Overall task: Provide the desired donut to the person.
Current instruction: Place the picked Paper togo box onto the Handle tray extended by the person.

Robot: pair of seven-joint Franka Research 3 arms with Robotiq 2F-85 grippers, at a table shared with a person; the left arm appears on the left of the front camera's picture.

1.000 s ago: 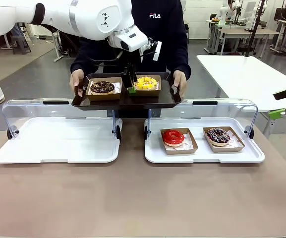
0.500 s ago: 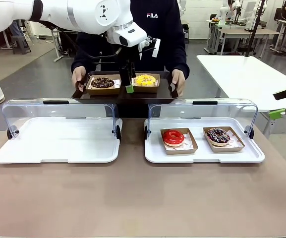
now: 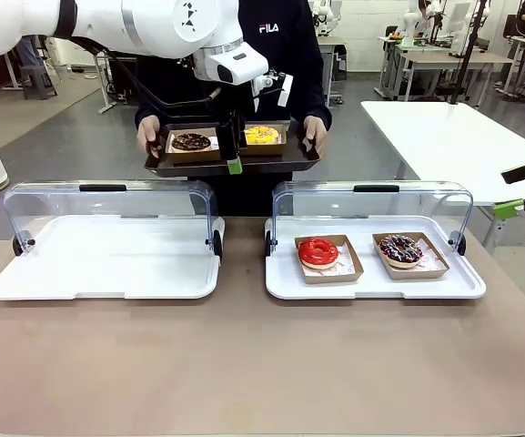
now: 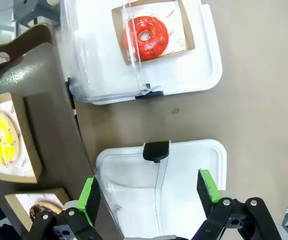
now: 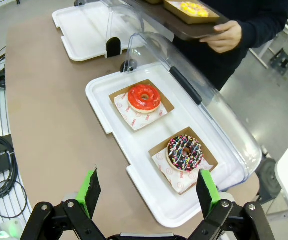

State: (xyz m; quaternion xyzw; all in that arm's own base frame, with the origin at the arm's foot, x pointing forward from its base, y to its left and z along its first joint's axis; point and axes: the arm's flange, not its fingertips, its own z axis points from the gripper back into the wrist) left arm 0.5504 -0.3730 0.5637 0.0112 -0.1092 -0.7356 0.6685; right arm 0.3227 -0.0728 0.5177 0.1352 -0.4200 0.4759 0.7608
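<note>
Person (image 3: pixel 271 36): stands at the far side of the table in a dark sweatshirt, both hands holding a dark tray (image 3: pixel 235 162) by its ends, at 12 o'clock in the front view.

Tray contents: chocolate donut (image 3: pixel 190 142) in a brown paper box at the 9 o'clock end; yellow donut (image 3: pixel 261 135) in its own box at the 3 o'clock end.

Left gripper (image 3: pixel 236 153): hangs at the tray's near edge between the two boxes, fingers spread wide apart, nothing between them. The left wrist view shows its green pads (image 4: pixel 89 192) over an empty white tray (image 4: pixel 183 200).

Right gripper (image 5: pixel 146 192): fingers wide apart, empty, hovering off the table's 3 o'clock side.

White display tray (image 3: pixel 435 284) with raised clear lid, at 3 o'clock on the table: red-glazed donut (image 3: pixel 318 251) beside a chocolate sprinkled donut (image 3: pixel 400 248), each in a paper box.

Second white display tray (image 3: pixel 103 259), at 9 o'clock: lid raised, nothing inside.
</note>
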